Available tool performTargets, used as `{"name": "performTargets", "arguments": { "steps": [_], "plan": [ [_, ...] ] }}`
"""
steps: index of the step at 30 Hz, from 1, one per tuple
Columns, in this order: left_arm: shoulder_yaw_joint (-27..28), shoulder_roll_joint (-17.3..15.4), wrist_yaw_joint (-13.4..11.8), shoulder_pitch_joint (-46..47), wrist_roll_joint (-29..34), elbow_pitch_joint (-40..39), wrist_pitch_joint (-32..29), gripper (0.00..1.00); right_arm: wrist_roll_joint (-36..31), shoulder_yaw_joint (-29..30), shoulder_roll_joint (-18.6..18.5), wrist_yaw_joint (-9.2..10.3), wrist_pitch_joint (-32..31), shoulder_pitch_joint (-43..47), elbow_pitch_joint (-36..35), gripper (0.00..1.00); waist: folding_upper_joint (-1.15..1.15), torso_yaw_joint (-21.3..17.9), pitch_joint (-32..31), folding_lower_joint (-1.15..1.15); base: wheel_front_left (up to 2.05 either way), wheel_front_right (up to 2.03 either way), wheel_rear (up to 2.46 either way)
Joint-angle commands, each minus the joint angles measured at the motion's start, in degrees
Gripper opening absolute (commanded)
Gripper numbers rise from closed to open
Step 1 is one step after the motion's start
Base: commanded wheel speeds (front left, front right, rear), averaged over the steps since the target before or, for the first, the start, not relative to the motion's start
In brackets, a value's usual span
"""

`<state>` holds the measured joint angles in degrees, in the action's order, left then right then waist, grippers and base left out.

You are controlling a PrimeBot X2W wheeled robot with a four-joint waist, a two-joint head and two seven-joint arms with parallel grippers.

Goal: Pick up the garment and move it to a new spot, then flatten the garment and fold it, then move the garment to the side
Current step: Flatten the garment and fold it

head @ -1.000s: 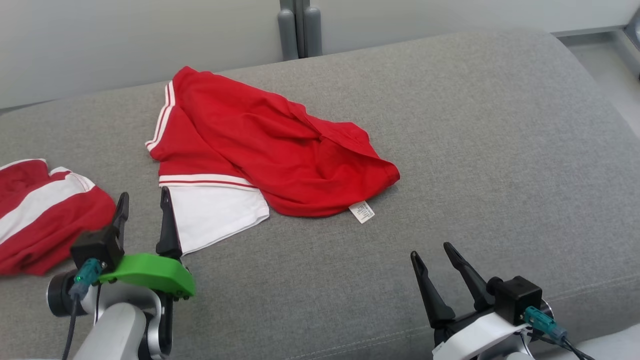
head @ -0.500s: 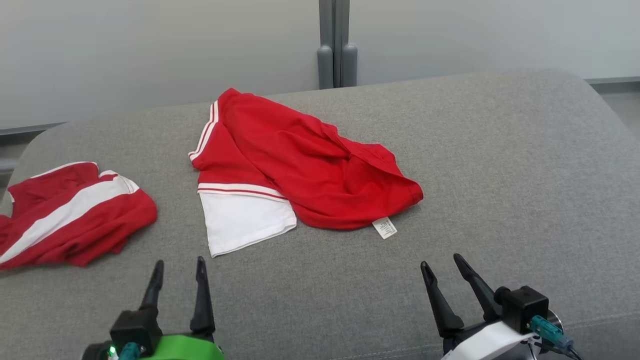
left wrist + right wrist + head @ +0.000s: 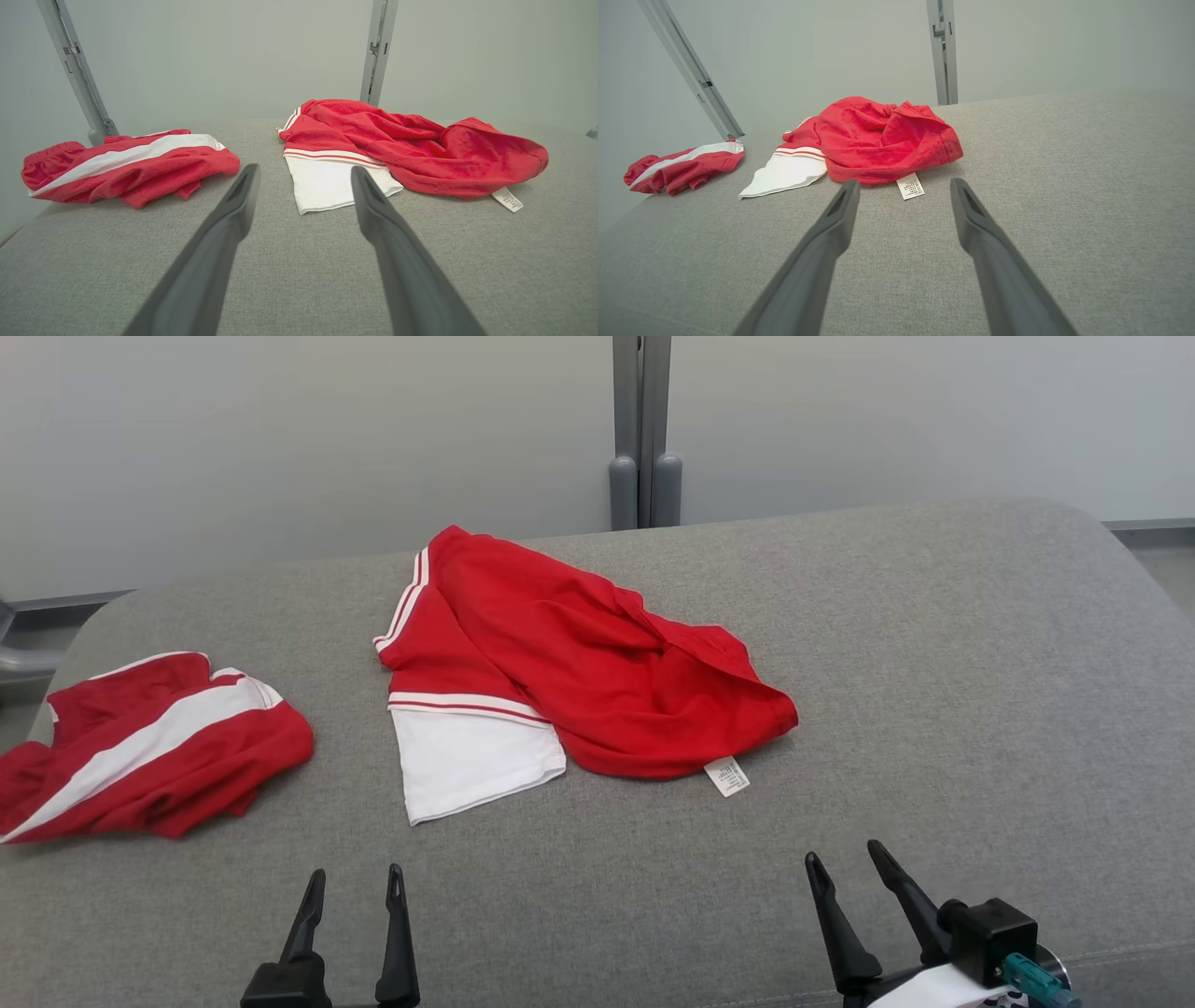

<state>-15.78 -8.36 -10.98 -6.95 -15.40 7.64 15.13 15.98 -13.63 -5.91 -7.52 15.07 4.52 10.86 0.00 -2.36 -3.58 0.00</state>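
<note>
Both grippers are released and empty. The left gripper [image 3: 358,873] and the right gripper [image 3: 842,852] hover with fingers parted over the near edge of the grey cushion [image 3: 980,691], well apart from the upright post [image 3: 644,476] at the back wall. The garment [image 3: 579,663], a red shirt with a white panel, lies crumpled on the cushion just in front of that post. Its red body is bunched in folds over itself, and its label [image 3: 727,776] sticks out on the side away from the post. A second red-and-white piece [image 3: 159,747] lies in a heap far to the left of the post. As I read it, no step is finished: the garment is neither flat nor folded, and no gripper touches it. Picking up, moving, flattening, folding and setting aside all look left to do.
</note>
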Motion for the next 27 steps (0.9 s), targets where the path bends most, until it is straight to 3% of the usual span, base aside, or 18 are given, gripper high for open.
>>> {"name": "performTargets", "arguments": {
  "steps": [1, 19, 27],
  "plan": [
    [0.54, 0.14, 0.57, -0.89, 0.64, 0.4, -0.05, 1.0, -0.52, -0.2, 0.14, 0.06, 0.2, 0.81, 0.21, 1.0, 0.0, -0.04, 0.02, 0.0, 0.0, 0.0, 0.0],
    [3.71, 3.07, 3.55, -0.42, 2.37, 5.38, -0.05, 1.0, 0.23, -2.37, -0.05, 0.06, 0.2, 0.04, 0.41, 1.0, 0.0, -0.58, 0.45, 0.0, 0.0, 0.0, 0.0],
    [4.42, 4.83, 6.51, 11.56, -4.09, 21.39, -0.83, 1.0, 1.43, -4.74, -1.67, 0.06, 0.2, -1.73, 0.63, 1.0, 0.0, -1.56, 2.49, 0.0, 0.0, 0.0, 0.0]
  ]
}}
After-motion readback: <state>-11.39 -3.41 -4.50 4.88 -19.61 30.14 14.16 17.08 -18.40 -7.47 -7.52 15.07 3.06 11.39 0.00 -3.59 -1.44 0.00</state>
